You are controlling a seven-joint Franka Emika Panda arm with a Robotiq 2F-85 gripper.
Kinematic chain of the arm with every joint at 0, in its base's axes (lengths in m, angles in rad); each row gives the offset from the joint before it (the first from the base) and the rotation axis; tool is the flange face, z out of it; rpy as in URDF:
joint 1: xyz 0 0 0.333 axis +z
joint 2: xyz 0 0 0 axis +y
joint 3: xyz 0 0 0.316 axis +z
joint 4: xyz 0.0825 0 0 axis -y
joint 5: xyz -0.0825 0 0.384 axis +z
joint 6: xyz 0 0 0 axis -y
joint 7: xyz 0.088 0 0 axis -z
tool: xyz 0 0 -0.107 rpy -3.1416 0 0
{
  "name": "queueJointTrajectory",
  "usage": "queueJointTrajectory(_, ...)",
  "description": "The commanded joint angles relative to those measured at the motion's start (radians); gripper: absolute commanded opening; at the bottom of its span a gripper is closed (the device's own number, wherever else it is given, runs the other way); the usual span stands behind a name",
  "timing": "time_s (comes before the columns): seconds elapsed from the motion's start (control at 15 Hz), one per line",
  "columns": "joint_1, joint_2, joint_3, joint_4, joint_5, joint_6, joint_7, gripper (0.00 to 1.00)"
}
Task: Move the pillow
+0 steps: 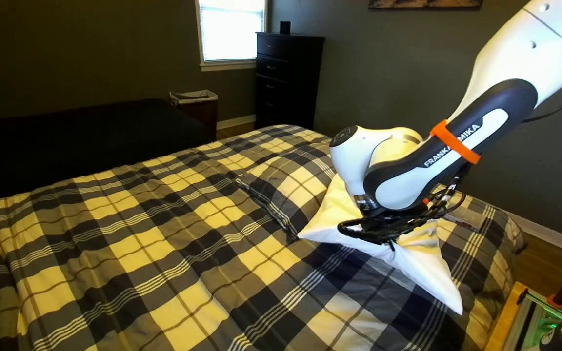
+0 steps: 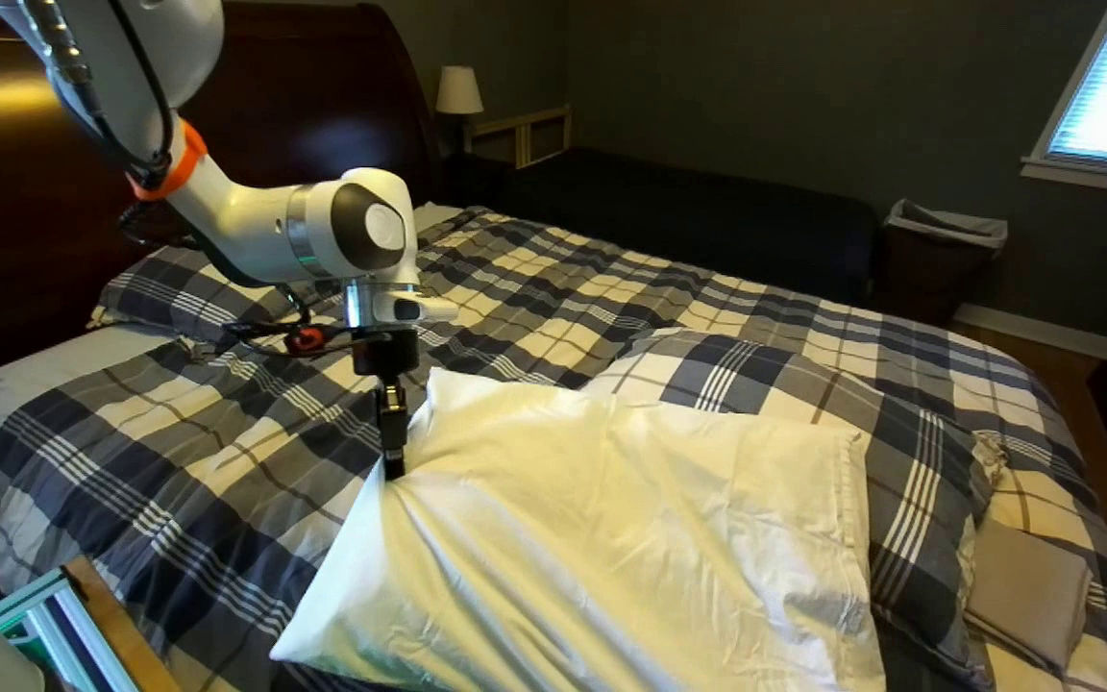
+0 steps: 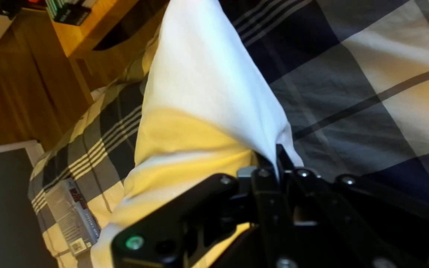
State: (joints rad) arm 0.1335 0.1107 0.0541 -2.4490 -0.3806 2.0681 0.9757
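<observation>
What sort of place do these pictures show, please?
Most likely a bedroom, perhaps in a home: there is a wide bed, a white pillow and a tall, dark chest of drawers.

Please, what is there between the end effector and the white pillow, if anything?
Nothing: the end effector pinches a fold of the white pillow directly, as the wrist view shows.

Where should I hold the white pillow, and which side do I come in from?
Probably best: pinch the white pillow by the edge facing the headboard, between its corners, from above. The soft cloth gathers there, where the downward-pointing gripper pinches it; the plaid pillow lies along the opposite edge.
</observation>
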Motion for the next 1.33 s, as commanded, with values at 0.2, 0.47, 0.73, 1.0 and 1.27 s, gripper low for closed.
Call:
queueJointTrajectory(0.2, 0.009, -0.190, 0.040, -0.019, 0.000, -0.256, 0.198, 0.01)
queueJointTrajectory(0.47, -0.002, -0.267, 0.066, -0.003, 0.008, -0.402, 0.295, 0.01)
queueJointTrajectory(0.73, -0.009, -0.313, 0.101, 0.023, -0.014, -0.568, 0.441, 0.01)
queueJointTrajectory(1.0, -0.017, -0.313, 0.125, 0.089, -0.026, -0.744, 0.576, 0.01)
queueJointTrajectory(1.27, -0.023, -0.252, 0.123, 0.167, -0.047, -0.789, 0.674, 0.01)
